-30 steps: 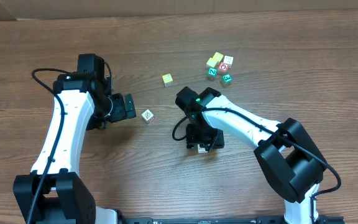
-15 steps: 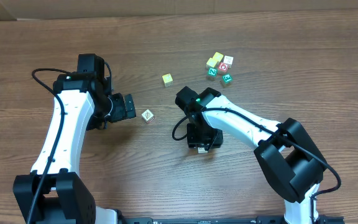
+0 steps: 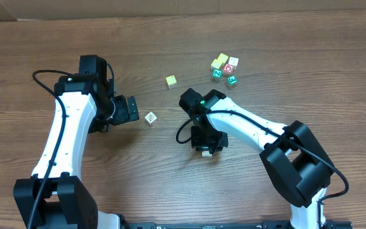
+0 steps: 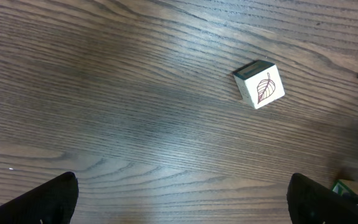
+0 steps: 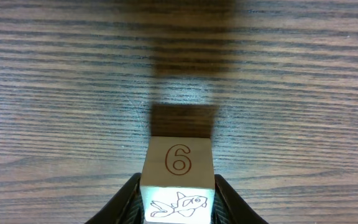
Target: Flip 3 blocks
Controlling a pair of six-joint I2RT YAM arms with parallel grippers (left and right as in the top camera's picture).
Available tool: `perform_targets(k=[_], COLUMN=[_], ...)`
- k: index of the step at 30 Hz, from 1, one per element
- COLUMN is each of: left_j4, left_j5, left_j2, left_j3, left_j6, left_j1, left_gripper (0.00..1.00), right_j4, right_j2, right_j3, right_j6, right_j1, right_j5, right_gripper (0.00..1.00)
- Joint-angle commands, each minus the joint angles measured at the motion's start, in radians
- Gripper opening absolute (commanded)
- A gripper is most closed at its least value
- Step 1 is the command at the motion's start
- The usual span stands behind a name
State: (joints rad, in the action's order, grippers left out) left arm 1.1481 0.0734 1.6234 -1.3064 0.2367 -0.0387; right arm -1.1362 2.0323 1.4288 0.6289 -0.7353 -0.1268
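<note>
Block marked 6 (image 5: 179, 160) was clamped by its sides between the fingers of the right gripper (image 5: 178, 202), leaf block (image 4: 260, 85) was seen on the table at 1 o'clock from the left gripper (image 4: 182, 199), spread wide, nothing held, the two apart.

wood-grain table (image 3: 170, 184), plain yellow cube (image 3: 171, 81), cluster of yellow, red and green letter cubes (image 3: 228, 68) nearby

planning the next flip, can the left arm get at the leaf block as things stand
Probably yes. The left gripper is open and faces the leaf block, with only bare table between them. The right gripper, closed on the six block, sits off to the side.
</note>
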Motion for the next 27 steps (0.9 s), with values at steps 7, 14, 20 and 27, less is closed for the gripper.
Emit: perform_targets(k=[7, 14, 20, 27], left_j4=[-0.001, -0.001, -0.001, 0.0], left_j5=[-0.006, -0.006, -0.006, -0.006], left_j2=[0.008, 0.008, 0.008, 0.007], left_j3=[-0.021, -0.021, -0.021, -0.021], left_j6=[-0.005, -0.005, -0.005, -0.005], left_j1=[0.006, 0.006, 0.006, 0.006], left_gripper=[1.0, 1.0, 1.0, 1.0], right_j4=[-0.015, 0.044, 0.261, 0.367], right_j2=[-0.001, -0.001, 0.021, 0.09], right_j3=[0.046, 0.217, 0.213, 0.213], right_j6=[-0.05, 0.029, 0.22, 0.241], right_j1=[0.031, 0.127, 0.121, 0.05], right_j5=[0.002, -0.017, 0.038, 0.184], right_gripper=[1.0, 1.0, 0.96, 0.93])
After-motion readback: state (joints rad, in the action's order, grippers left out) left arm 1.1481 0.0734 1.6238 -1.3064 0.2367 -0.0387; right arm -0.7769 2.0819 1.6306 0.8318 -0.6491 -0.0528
